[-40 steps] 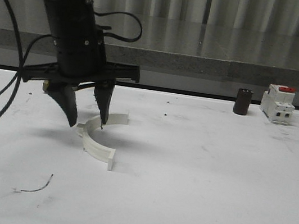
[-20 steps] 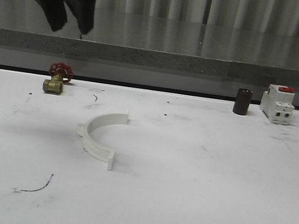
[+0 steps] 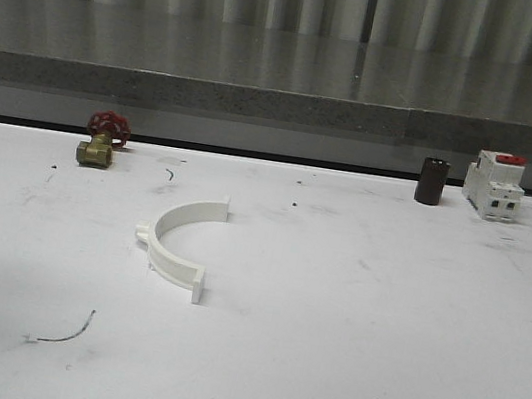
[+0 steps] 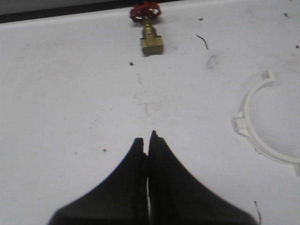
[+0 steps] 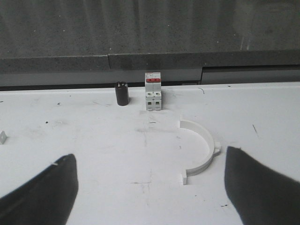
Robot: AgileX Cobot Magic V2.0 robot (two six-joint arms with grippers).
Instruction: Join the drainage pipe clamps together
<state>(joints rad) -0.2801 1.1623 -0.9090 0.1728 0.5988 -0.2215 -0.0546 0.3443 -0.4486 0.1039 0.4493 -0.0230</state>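
Front view showed your half-ring [image 3: 176, 244] lying loose at mid-frame; left jaws [image 4: 148, 140] were closed empty, right jaws [image 5: 150, 187] wide open: a nudge could have skidded it.

one white plastic drainage pipe clamp [image 3: 174, 244] lies flat on the white table [image 3: 377, 329], left of its middle and well away from every edge. the half-ring's open side faces right, with small flat tabs at both ends and a lug on its outer left curve.

a second, similar half-ring [image 5: 201, 152] shows in the right wrist view, also lying flat.
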